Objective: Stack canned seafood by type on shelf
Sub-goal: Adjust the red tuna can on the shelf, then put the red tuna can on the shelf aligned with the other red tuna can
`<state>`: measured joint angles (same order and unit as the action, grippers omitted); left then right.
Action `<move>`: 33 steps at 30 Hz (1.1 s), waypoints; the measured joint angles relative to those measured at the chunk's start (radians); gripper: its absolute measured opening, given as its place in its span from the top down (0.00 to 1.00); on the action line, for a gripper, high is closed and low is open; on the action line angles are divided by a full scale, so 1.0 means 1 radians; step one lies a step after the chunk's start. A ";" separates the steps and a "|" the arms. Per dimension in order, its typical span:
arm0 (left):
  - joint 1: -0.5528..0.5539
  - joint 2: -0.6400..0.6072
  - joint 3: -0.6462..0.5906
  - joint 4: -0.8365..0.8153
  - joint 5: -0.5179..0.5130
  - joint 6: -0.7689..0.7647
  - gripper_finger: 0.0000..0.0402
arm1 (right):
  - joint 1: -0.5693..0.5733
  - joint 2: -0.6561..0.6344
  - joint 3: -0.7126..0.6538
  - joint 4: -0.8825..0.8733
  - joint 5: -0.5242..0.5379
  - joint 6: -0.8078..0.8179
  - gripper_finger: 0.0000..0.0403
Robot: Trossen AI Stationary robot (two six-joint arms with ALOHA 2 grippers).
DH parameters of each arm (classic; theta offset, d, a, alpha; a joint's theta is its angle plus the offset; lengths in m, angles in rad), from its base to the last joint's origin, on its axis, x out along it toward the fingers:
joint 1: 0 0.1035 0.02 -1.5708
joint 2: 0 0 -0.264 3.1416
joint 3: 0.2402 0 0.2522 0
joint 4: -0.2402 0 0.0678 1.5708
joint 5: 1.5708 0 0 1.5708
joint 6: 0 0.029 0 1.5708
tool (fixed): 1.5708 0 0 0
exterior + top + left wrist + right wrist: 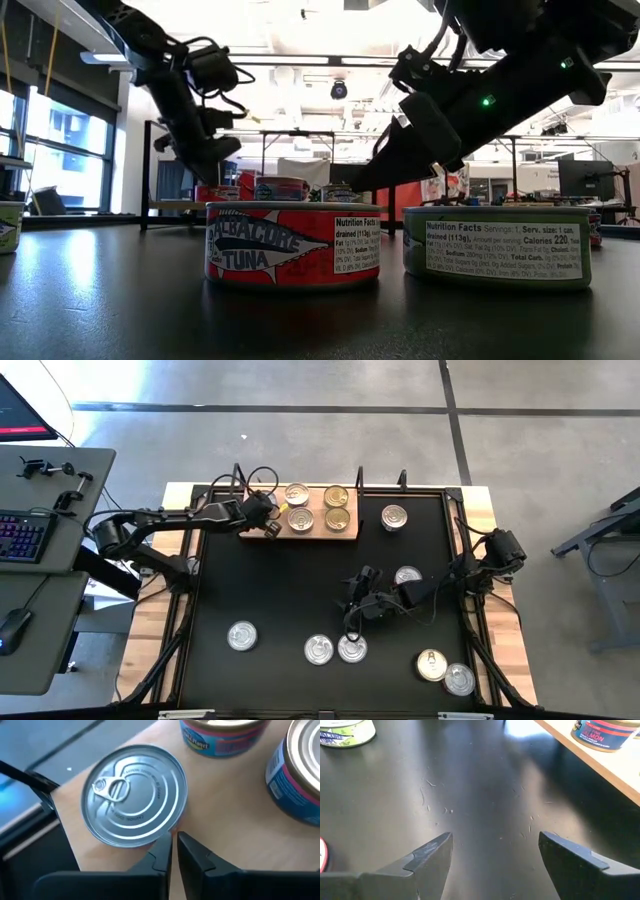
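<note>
The shelf [322, 532], a light wooden board at the table's far side, carries five tins of canned seafood in two rows. The left far one is a silver-topped can [135, 795] with a pull tab. My left gripper [174, 845] is shut by the can at the board's left far corner [270, 528], with its tips right beside that can's rim. My right gripper [495, 850] hovers open over the bare black table [352, 605] near the middle, nothing between its fingers. A red-sided tuna can [293, 243] and several silver-topped cans lie along the near side. My left gripper's shut fingertips [162, 845] stand against the near side of the silver-topped can, slanting down over the board's edge. Whether they touch the can's rim [159, 834] I cannot tell. The can sits flat on the board.
One can [395, 517] stands on the table just right of the board, another [408, 575] beside my right arm. Loose cans lie at the near side [242, 636], [319, 650], [352, 648], [432, 664], [459, 679]. The table's middle left is bare.
</note>
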<state>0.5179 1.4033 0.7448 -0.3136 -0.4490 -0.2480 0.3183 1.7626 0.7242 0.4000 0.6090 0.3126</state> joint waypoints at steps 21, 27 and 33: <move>-0.278 -0.123 -0.001 0.088 0.054 0.069 0.97 | 0.080 -0.190 0.000 -0.130 -0.024 -0.052 0.29; -0.539 -0.106 -0.001 0.219 0.072 0.060 0.97 | 0.203 -0.491 0.002 -0.564 -0.024 0.208 0.29; -0.743 -0.014 -0.001 0.414 0.031 0.047 0.97 | 0.207 -0.598 0.001 -1.232 -0.035 0.805 0.29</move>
<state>-0.2246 1.3891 0.7437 0.1001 -0.4184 -0.2009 0.5250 1.1646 0.7257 -0.8322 0.5736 1.1177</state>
